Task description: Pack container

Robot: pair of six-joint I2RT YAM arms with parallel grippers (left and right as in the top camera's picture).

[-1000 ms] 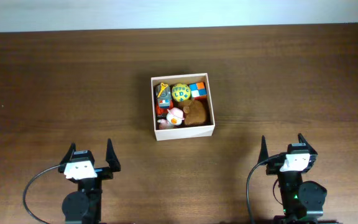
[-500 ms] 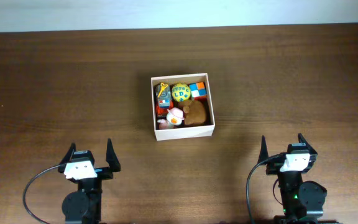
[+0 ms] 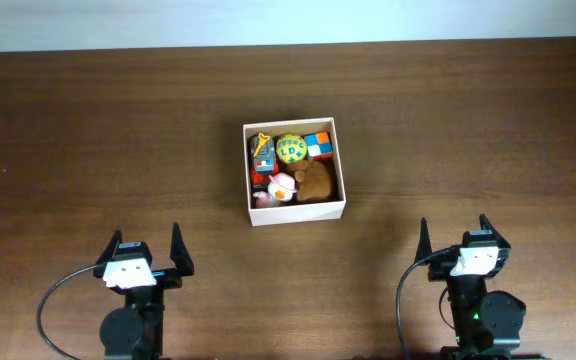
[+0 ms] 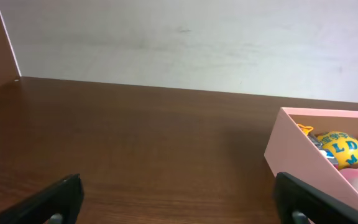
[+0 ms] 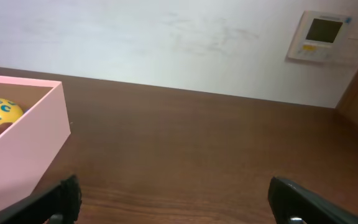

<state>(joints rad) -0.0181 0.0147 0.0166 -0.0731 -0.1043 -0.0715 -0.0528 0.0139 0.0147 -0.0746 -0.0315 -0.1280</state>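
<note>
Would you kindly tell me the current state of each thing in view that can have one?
container: upright on the table, open at the top, filled.
yellow ball: packed inside the container, in the far row.
brown plush toy: packed inside the container, in the near row.
left gripper: jaws open, empty, apart from the container.
right gripper: jaws open, empty, apart from the container.
</note>
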